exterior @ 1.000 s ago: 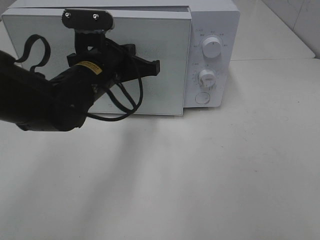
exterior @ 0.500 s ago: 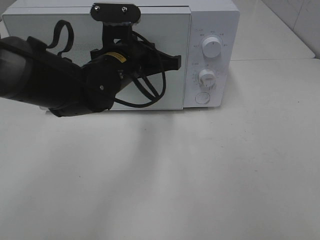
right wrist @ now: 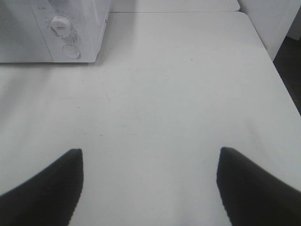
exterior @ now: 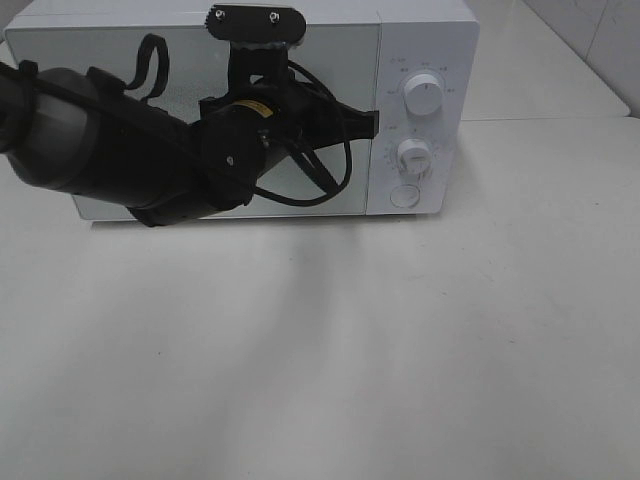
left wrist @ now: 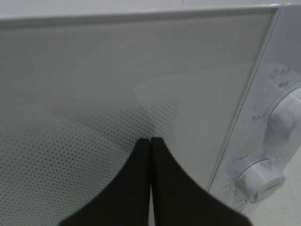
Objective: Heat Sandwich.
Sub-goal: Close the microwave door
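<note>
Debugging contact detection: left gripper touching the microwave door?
Cannot tell. Left wrist view: shut left gripper in front of the microwave door; neither contact nor gap shows plainly.

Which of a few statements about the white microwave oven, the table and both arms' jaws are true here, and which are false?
1. The white microwave oven's mirrored door stands wide open. False: it sits flush with the front.
2. The left arm has its jaws shut, tips at the door. True.
3. The right arm's jaws are clamped shut. False: they stand open over the white table, empty.
4. The control panel has two round white knobs above a round button. True.
</note>
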You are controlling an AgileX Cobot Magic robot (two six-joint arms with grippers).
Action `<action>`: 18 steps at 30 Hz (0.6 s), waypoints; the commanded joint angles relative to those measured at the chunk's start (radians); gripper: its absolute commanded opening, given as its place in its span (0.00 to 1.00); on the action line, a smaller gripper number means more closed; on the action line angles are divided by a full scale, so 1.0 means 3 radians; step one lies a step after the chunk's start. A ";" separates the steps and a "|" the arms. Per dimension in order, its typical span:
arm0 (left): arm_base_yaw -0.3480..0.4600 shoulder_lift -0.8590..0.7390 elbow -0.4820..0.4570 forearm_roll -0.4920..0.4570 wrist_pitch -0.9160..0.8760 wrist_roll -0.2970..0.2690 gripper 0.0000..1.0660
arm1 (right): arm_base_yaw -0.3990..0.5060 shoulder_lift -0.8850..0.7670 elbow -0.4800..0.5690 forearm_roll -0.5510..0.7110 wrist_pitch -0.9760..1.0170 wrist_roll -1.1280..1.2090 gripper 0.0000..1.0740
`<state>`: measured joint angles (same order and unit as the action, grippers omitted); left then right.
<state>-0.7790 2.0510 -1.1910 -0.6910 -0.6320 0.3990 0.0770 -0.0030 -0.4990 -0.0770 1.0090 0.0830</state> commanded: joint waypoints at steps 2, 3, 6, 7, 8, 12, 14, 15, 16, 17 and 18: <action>0.0120 0.0020 -0.0077 -0.0220 -0.0243 0.0010 0.00 | -0.0027 -0.0093 0.0003 0.0007 -0.0047 -0.0023 0.70; 0.0120 0.0020 -0.0077 -0.0220 -0.0240 0.0010 0.00 | -0.0027 -0.0093 0.0003 0.0007 -0.0047 -0.0023 0.70; 0.0120 0.0020 -0.0077 -0.0220 -0.0233 0.0010 0.00 | -0.0027 -0.0093 0.0003 0.0007 -0.0047 -0.0023 0.70; 0.0120 0.0020 -0.0077 -0.0220 -0.0233 0.0010 0.00 | -0.0027 -0.0093 0.0003 0.0007 -0.0047 -0.0023 0.70; 0.0120 0.0020 -0.0077 -0.0220 -0.0233 0.0010 0.00 | -0.0027 -0.0093 0.0003 0.0007 -0.0047 -0.0023 0.70; 0.0120 0.0003 -0.0073 -0.0220 -0.0190 0.0010 0.00 | -0.0027 -0.0093 0.0003 0.0007 -0.0047 -0.0023 0.70; 0.0120 -0.0027 -0.0067 -0.0223 -0.0053 0.0010 0.00 | -0.0027 -0.0093 0.0003 0.0007 -0.0047 -0.0023 0.70; 0.0120 -0.0047 -0.0067 -0.0223 0.0013 0.0010 0.00 | -0.0027 -0.0093 0.0003 0.0007 -0.0047 -0.0023 0.70; 0.0120 -0.0067 -0.0067 -0.0223 0.0083 0.0010 0.00 | -0.0027 -0.0093 0.0003 0.0007 -0.0047 -0.0023 0.70; 0.0120 -0.0090 -0.0067 -0.0223 0.0150 0.0010 0.00 | -0.0027 -0.0093 0.0003 0.0007 -0.0047 -0.0023 0.70; 0.0120 -0.0090 -0.0067 -0.0223 0.0150 0.0010 0.00 | -0.0027 -0.0093 0.0003 0.0007 -0.0047 -0.0023 0.70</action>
<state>-0.7680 2.0330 -1.1930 -0.7170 -0.5500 0.4030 0.0770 -0.0030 -0.4990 -0.0760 1.0090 0.0830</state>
